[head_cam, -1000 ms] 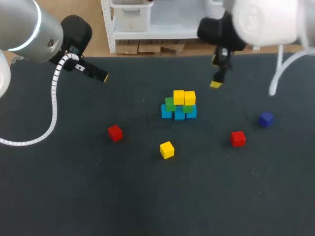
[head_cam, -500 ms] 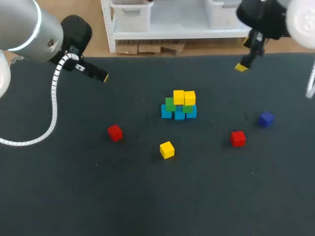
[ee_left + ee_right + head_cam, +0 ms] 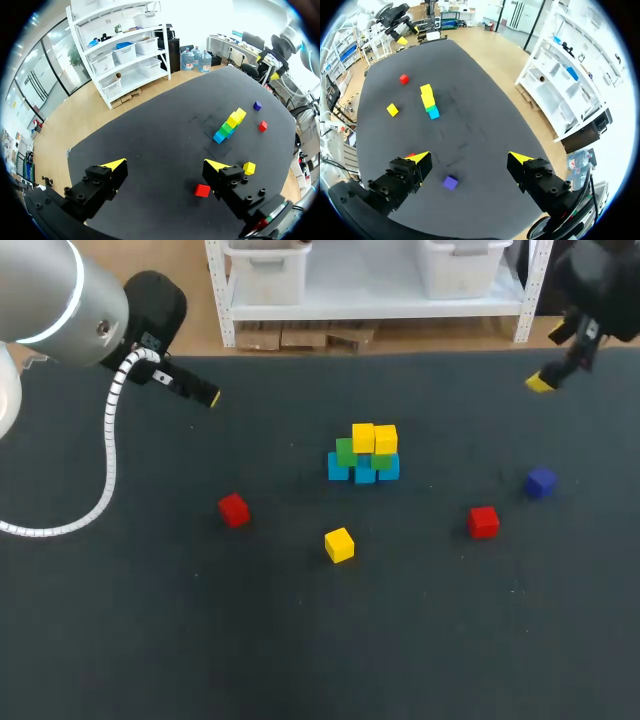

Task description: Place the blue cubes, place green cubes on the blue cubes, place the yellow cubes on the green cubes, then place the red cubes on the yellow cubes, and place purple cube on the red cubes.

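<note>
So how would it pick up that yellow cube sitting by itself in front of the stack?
Likely from straight above, fingers closing on two opposite side faces of the loose yellow cube. It sits flat and alone, apart from the stack, so all sides are free; it looks slightly turned, so the fingers should turn to match.

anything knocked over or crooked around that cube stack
Nothing stands out. The stack stands upright, and the loose yellow cube, left red cube, right red cube and purple cube sit flat on the table, apart.
</note>
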Robot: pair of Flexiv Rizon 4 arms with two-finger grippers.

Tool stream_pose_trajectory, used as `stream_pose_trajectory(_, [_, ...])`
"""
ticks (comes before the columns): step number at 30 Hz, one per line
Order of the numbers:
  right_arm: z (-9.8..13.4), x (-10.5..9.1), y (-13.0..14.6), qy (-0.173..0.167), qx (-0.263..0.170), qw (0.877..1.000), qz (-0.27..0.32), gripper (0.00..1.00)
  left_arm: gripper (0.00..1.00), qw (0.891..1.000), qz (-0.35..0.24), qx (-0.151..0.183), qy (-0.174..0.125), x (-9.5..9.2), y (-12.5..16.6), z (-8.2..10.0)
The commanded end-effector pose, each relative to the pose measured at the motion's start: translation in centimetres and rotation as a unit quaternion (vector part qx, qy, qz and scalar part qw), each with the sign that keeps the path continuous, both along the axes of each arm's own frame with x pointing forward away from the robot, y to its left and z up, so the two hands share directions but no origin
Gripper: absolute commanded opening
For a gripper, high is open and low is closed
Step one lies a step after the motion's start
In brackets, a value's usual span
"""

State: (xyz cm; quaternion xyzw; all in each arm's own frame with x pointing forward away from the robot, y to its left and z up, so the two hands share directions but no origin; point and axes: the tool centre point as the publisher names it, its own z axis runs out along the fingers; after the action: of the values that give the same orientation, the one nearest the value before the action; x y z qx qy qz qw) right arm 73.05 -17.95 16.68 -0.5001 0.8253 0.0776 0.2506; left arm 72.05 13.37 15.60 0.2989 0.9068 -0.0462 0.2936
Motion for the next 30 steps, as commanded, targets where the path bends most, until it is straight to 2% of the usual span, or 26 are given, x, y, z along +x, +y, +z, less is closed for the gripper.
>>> stream_pose_trajectory(1, [-0.04, -1.03, -0.43, -0.053, 0.018, 0.998, -0.012, 1.0, 1.0, 1.0, -0.002, -0.002, 0.0, -0.01, 0.15, -0.02])
stream_pose_trajectory(30, [0.03, -1.06, -0.22, -0.051, 0.012, 0.999, -0.013, 1.0, 1.0, 1.0, -0.002, -0.002, 0.0, -0.01, 0.15, -0.02])
